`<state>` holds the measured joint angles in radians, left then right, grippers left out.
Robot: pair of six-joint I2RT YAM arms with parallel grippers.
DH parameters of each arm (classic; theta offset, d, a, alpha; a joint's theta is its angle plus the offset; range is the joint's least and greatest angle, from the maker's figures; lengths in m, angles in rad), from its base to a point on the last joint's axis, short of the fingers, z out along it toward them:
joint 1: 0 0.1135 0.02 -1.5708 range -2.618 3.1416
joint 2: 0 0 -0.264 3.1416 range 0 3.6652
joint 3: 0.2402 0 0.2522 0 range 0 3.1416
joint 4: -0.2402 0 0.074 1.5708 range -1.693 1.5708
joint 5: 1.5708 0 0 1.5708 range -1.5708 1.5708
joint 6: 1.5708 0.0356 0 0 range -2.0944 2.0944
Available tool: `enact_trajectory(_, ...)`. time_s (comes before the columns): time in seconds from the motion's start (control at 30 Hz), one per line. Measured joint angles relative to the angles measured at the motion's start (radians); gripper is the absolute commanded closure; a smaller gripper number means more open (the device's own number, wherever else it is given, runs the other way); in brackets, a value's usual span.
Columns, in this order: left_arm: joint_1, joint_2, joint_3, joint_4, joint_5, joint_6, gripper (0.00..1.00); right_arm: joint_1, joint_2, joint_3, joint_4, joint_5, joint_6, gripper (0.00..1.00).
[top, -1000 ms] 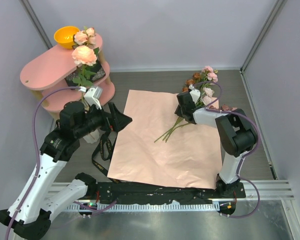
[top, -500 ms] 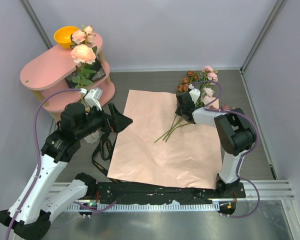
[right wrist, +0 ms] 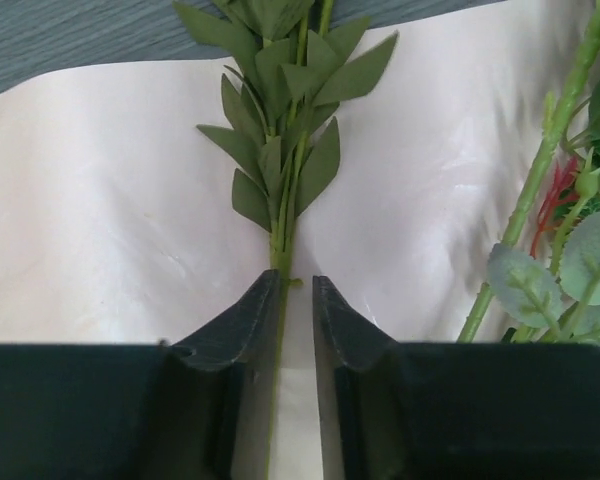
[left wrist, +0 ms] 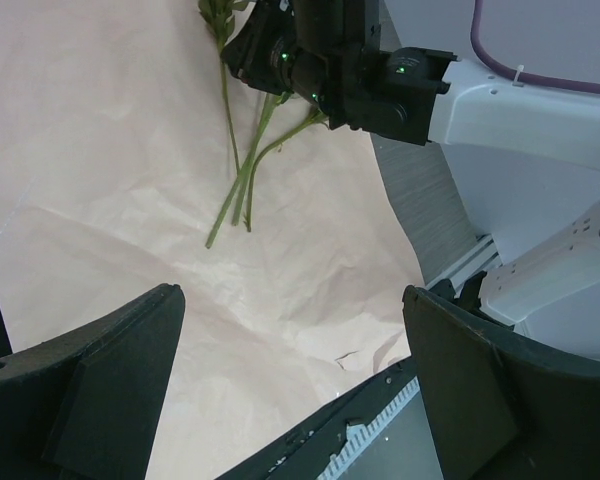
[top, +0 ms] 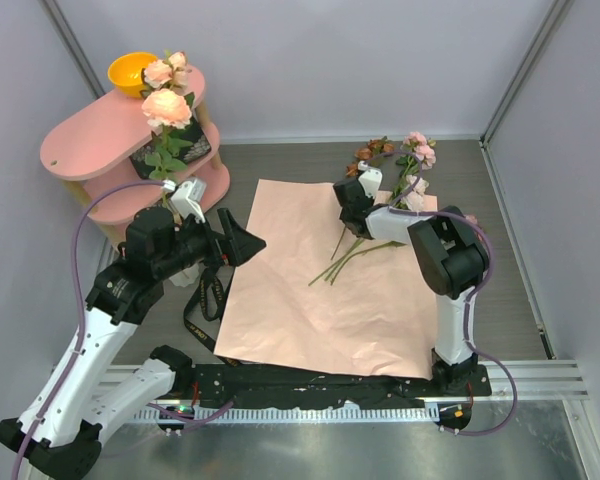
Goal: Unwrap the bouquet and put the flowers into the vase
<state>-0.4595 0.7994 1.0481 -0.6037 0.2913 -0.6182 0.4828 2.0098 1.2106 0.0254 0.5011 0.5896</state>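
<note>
Top view: note salmon paper sheet (top: 320, 300) opened flat mid-table, with black ribbon (top: 205, 300) dropped off its 9 o'clock edge. Judge the unwrapping done.

Count upright flowers (top: 168, 108) already by the pink shelf (top: 90, 140) at 10 o'clock, beside an orange bowl (top: 132, 70). Cannot make out the vase itself under their leaves.

Find remaining flowers (top: 412, 160) heaped at 1 o'clock, blooms off the sheet on the grey table (top: 280, 165) and cut ends (top: 330, 270) pointing to 7 o'clock. Handy for a low pick on bare stem, clear of the blooms.

Right wrist view: see right gripper (right wrist: 294, 283) low over the paper, narrowed about one leafy stem (right wrist: 280, 190) just below its leaves. One finger against it, a sliver of paper showing by the other. Not yet clamped, merely bracketing.

Mark left gripper (top: 245, 240) spread wide, holding nothing, parked over the sheet's 9 o'clock edge and facing the stems. Likely waiting for a handover toward the shelf on its own side.

Expect the thin stem to slip or twist in a loose pinch.
</note>
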Motion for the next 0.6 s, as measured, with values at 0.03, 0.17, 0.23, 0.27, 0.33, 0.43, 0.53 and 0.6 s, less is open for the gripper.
enact_trajectory(0.03,0.000,0.000,-0.003,-0.001,-0.001,-0.003,0.05,0.007,0.004,0.005,0.000,0.014,-0.004,0.83)
enact_trajectory(0.17,0.000,-0.002,-0.004,-0.009,-0.010,-0.003,0.05,0.018,0.006,0.010,-0.003,0.029,-0.013,0.91)
enact_trajectory(0.23,0.000,-0.003,-0.004,-0.012,-0.018,-0.004,0.05,0.018,0.005,0.010,-0.001,0.029,-0.014,0.98)
enact_trajectory(0.27,0.000,-0.004,-0.004,-0.014,-0.020,-0.006,0.05,0.018,0.004,0.010,0.000,0.029,-0.016,0.99)
enact_trajectory(0.33,0.000,-0.008,-0.008,-0.014,-0.023,-0.010,0.05,0.018,-0.003,0.006,0.000,0.028,-0.016,0.99)
enact_trajectory(0.43,0.000,-0.009,-0.011,-0.024,-0.023,-0.012,0.05,0.017,-0.034,-0.005,-0.003,0.014,-0.010,0.99)
enact_trajectory(0.53,0.000,-0.008,-0.011,-0.044,-0.029,-0.011,0.05,0.015,-0.116,-0.055,0.031,-0.019,0.005,0.99)
enact_trajectory(0.6,0.000,-0.010,-0.013,-0.048,-0.031,-0.013,0.04,0.014,-0.204,-0.112,0.075,-0.048,0.013,0.99)
